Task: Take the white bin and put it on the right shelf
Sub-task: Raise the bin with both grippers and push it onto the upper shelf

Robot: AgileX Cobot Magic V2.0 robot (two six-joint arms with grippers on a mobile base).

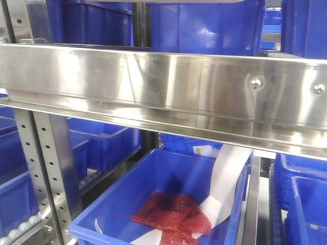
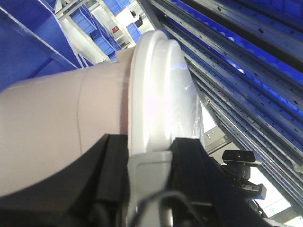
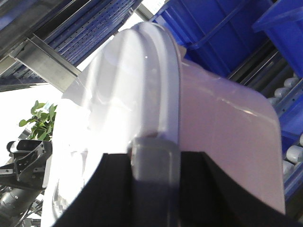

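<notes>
The white bin fills both wrist views: its pinkish wall (image 2: 52,123) and white lid (image 2: 161,94) in the left wrist view, wall (image 3: 222,142) and lid (image 3: 123,90) in the right wrist view. My left gripper (image 2: 149,156) is shut on the bin's grey rim latch at one end. My right gripper (image 3: 155,158) is shut on the grey latch at the other end. The bin hangs between them in the air. The right shelf's shiny steel front rail (image 1: 163,81) crosses the front view with bolt heads (image 1: 255,81). Only a sliver of the bin's bottom edge shows at the top of the front view; the grippers do not show there.
Blue crates (image 1: 204,25) stand on the level above the rail. Below it an open blue crate (image 1: 127,199) holds red packets (image 1: 171,212) and white paper. A perforated upright (image 1: 48,168) stands at left. Roller tracks (image 3: 291,156) and shelf rails (image 2: 236,71) flank the bin.
</notes>
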